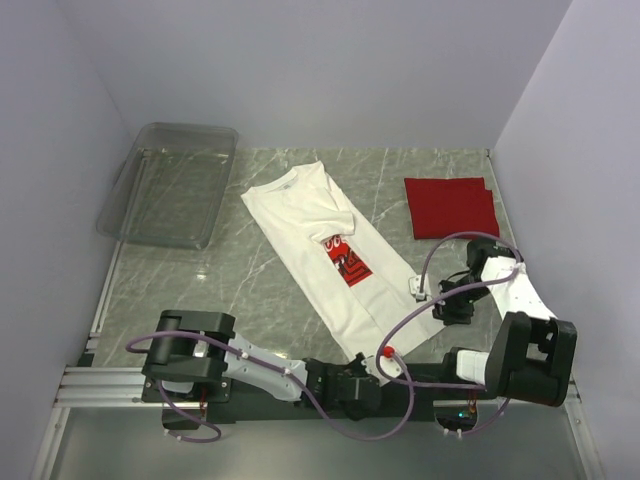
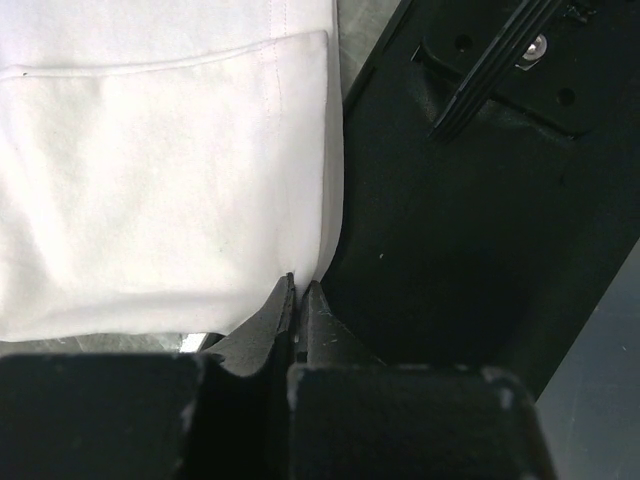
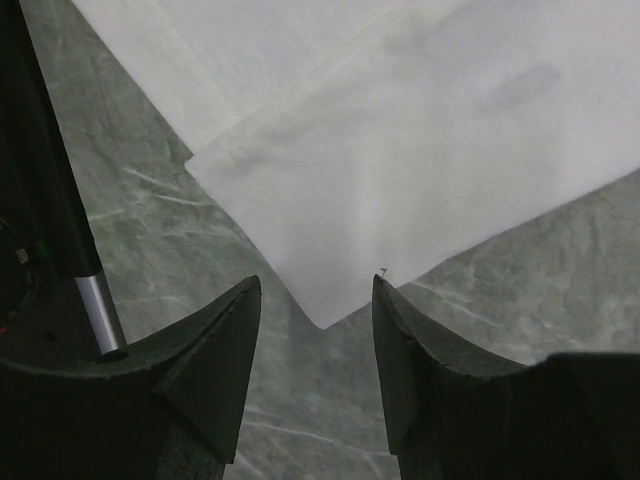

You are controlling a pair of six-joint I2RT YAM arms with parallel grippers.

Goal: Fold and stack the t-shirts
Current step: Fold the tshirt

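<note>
Fold step: white shirt (image 1: 310, 230) at centre, hem toward 5 o'clock, red shirt (image 1: 450, 207) folded at 2 o'clock; left gripper (image 2: 298, 300) pinches one hem corner, right gripper (image 3: 316, 290) gapes astride the other, which it likely must grip next.

the shirt (image 2: 150, 180) is spread at the left, its right edge pinched between the closed gripper (image 2: 300, 292) tips; a black plate (image 2: 450, 230) is seen at the right.
</note>
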